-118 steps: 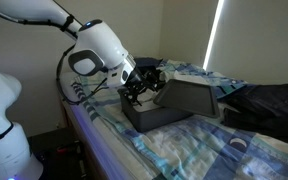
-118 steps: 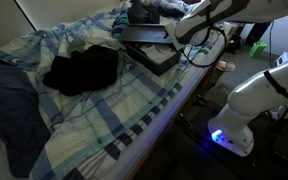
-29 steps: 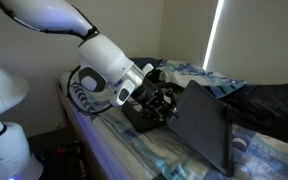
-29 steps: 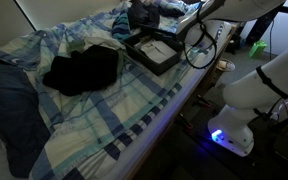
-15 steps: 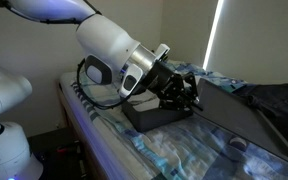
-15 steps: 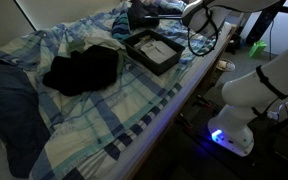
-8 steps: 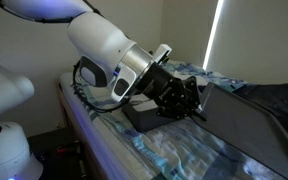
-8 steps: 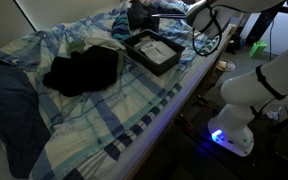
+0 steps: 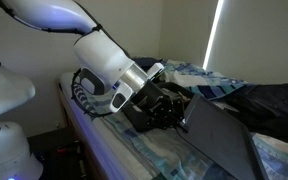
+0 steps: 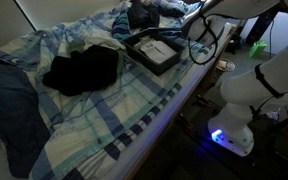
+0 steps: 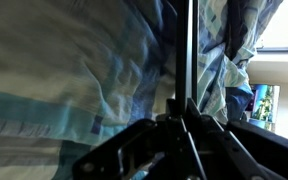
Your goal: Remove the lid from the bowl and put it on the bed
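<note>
The lid [image 9: 220, 140] is a flat dark grey square panel. It hangs tilted over the plaid bed [image 9: 159, 155], and my gripper [image 9: 177, 110] is shut on its upper edge. In the wrist view the lid [image 11: 184, 45] shows edge-on as a thin dark strip running up from the pinched gripper [image 11: 184, 104]. The bowl [image 10: 156, 55] is a dark square container. It stands uncovered on the bed with something pale inside. In an exterior view the bowl [image 9: 133, 117] is partly hidden behind the gripper. The gripper [image 10: 190, 34] hovers by the bowl's far corner.
A black garment [image 10: 82, 70] lies in the middle of the bed, and dark blue clothing [image 10: 9, 110] at its near end. Rumpled bedding and a dark cloth [image 9: 276, 104] lie beyond the lid. The white robot base [image 10: 246, 100] stands beside the bed edge.
The gripper has moved out away from the bowl. The lid, stretched out low to the right a second ago, now hangs steeper and nearer the bed.
</note>
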